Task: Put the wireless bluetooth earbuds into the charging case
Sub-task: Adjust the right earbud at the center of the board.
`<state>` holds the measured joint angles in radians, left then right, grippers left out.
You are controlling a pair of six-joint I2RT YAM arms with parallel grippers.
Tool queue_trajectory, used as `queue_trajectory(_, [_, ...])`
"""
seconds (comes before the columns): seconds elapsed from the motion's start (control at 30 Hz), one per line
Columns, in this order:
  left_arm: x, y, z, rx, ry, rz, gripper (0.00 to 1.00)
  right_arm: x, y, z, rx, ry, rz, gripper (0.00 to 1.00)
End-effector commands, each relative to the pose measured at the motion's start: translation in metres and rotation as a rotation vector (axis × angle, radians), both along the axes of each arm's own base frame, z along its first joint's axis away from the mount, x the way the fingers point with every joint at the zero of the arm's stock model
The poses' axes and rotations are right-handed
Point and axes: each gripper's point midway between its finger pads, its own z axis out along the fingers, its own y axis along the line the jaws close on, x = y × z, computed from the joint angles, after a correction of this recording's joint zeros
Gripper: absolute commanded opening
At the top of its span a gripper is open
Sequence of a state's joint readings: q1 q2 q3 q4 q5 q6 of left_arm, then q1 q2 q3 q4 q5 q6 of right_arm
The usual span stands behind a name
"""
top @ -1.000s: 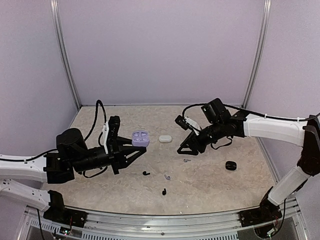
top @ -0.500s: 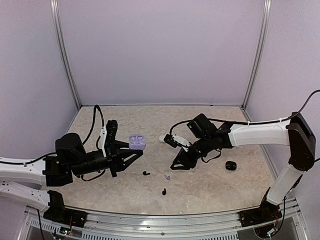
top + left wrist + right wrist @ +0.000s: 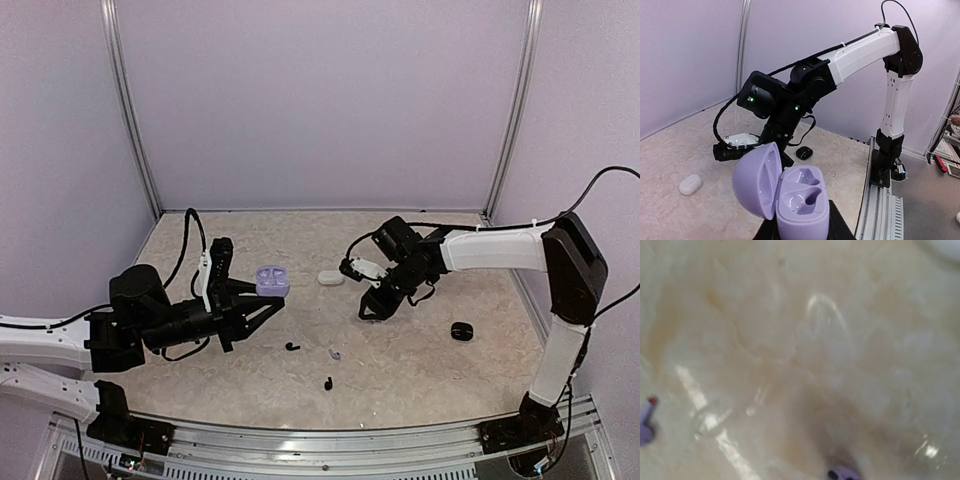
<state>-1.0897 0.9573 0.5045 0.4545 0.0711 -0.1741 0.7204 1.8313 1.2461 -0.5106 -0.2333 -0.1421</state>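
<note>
My left gripper [image 3: 266, 298] is shut on an open lavender charging case [image 3: 272, 281] and holds it above the table. In the left wrist view the case [image 3: 802, 200] has its lid [image 3: 752, 182] up and both wells empty, with my dark fingers [image 3: 842, 227] under it. My right gripper [image 3: 372, 306] points down, close to the table. Its wrist view is blurred and shows no fingers. A lavender earbud [image 3: 842, 473] lies at that view's bottom edge and another [image 3: 645, 420] at the left edge. Two lavender earbuds [image 3: 335, 353] and two black earbuds [image 3: 292, 346] [image 3: 328, 382] lie on the table.
A shut white case [image 3: 331, 278] lies behind the right gripper and also shows in the left wrist view [image 3: 690, 184]. A shut black case [image 3: 461, 331] lies to the right and shows in the left wrist view too [image 3: 804, 152]. Lavender walls enclose the beige table [image 3: 430, 370].
My right arm lowered its gripper steeply to the table at centre right. My left gripper drew the lavender case slightly back to the left.
</note>
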Motion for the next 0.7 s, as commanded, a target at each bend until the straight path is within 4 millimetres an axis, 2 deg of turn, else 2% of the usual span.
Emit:
queue_trajectory(0.0, [0.001,0.001,0.005,-0.01,-0.019,0.0,0.0,0.001,-0.016,-0.013,-0.089,0.033,0.012,0.4])
queue_trajectory(0.4, [0.003,0.002,0.005,-0.012,-0.028,-0.004,0.0,0.018,-0.026,-0.038,-0.183,0.018,-0.016,0.39])
queue_trajectory(0.53, [0.003,0.001,0.005,-0.01,-0.031,-0.007,0.0,0.03,-0.03,-0.043,-0.21,0.0,-0.053,0.38])
queue_trajectory(0.67, [0.004,0.0,0.004,-0.006,-0.029,-0.008,0.0,0.047,-0.033,-0.039,-0.196,-0.01,-0.114,0.32])
